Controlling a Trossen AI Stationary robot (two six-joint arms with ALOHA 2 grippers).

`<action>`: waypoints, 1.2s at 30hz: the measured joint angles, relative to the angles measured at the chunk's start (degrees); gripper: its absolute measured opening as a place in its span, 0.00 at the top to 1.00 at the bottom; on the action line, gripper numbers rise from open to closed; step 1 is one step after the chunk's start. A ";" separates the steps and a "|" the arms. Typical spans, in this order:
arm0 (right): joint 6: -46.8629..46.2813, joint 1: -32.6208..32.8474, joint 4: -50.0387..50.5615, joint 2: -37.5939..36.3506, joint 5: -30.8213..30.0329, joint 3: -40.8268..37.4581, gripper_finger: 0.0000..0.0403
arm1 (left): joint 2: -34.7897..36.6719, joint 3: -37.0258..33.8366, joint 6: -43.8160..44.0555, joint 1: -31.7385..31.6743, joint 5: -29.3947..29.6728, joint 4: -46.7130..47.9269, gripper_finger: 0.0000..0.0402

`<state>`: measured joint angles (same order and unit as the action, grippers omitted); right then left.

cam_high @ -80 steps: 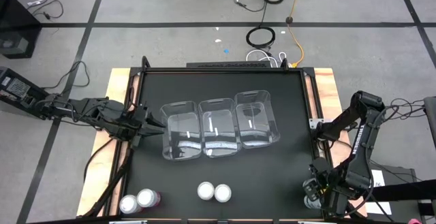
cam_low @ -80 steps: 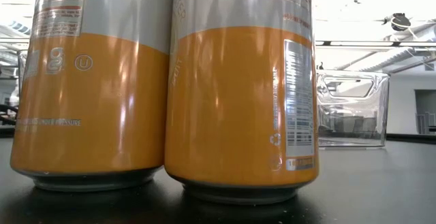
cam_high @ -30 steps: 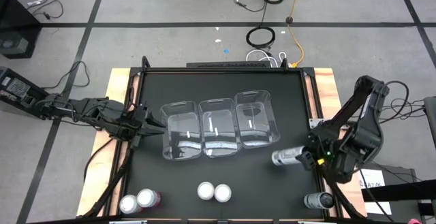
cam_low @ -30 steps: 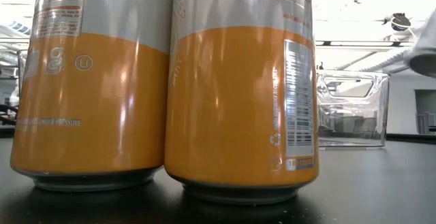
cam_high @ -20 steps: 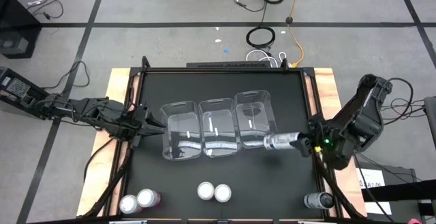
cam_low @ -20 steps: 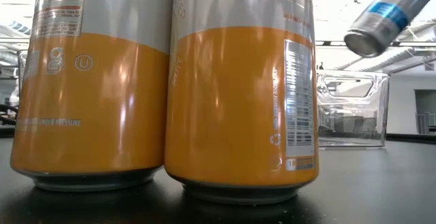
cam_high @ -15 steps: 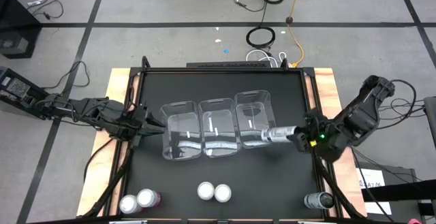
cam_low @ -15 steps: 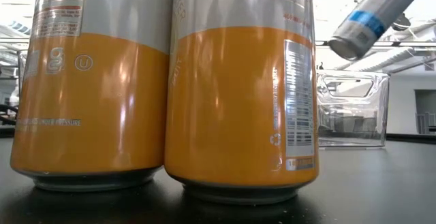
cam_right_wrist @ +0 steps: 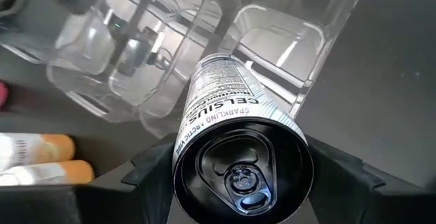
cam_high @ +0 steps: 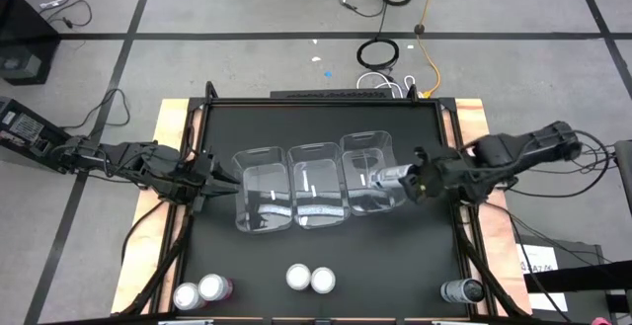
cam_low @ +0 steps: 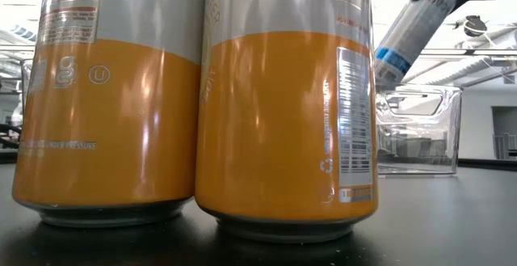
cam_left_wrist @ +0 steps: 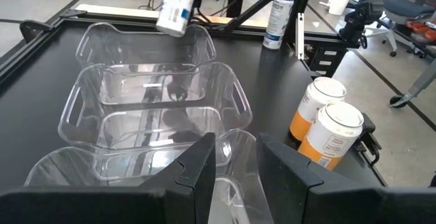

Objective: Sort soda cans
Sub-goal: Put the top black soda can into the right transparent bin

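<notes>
So the right gripper (cam_high: 423,181) was clamped around a grey soda can (cam_high: 391,179), holding it tilted, bottom end down, over the right-hand bin (cam_high: 372,174) of three clear plastic bins sitting side by side mid-table. In the right wrist view the can's black top with the pull tab filled the space between the dark fingers (cam_right_wrist: 153,159), and the can body pointed down toward the open bin below. From table height you could see the same can angled above the bin, a blue band near its lower end, though whether it was touching the bin rim or just hanging over it I honestly couldn't tell. The other grey can (cam_high: 461,290) stood by itself at the table's near right corner. The two orange cans (cam_high: 310,279) stood touching each other at the near edge around the middle, and the two pink cans (cam_high: 201,291) were paired up at the near left corner. The middle bin (cam_high: 317,185) and left bin (cam_high: 263,191) looked like they had no cans in them. The left gripper (cam_high: 222,179) was held high at the left side of the table, just beside the left bin, its fingers only a narrow gap apart with nothing between them.
</notes>
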<state>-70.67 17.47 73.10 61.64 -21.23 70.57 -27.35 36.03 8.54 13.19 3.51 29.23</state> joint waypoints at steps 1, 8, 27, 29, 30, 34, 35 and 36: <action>1.95 -1.71 -0.55 0.60 1.10 0.00 0.37 | -0.01 0.01 0.01 0.00 0.02 0.01 0.71; 14.47 -12.27 -3.29 7.09 5.86 3.40 0.37 | 0.00 0.00 0.00 0.00 0.02 0.01 0.71; 33.26 -29.71 14.01 32.96 10.68 25.53 0.37 | -0.01 0.00 0.02 0.00 0.02 0.02 0.71; 35.05 -30.81 14.06 34.10 10.70 25.53 0.37 | 0.00 0.01 0.02 0.00 0.02 0.02 0.71; 36.00 -31.29 13.95 34.52 10.59 25.53 0.37 | 0.02 0.00 0.02 0.00 0.02 0.02 0.71; 38.35 -33.02 13.68 34.95 9.63 25.51 0.37 | 0.02 0.00 0.02 0.00 0.02 0.04 0.71; 38.65 -33.39 13.48 34.84 9.22 25.51 0.37 | -0.01 0.00 0.02 0.00 0.02 0.05 0.71; 38.95 -33.84 13.30 34.71 9.00 25.51 0.37 | -0.01 0.00 0.02 0.00 0.02 0.07 0.71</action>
<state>-31.71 -16.37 86.40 96.35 -12.22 96.07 -27.35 36.03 8.56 13.19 3.53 29.30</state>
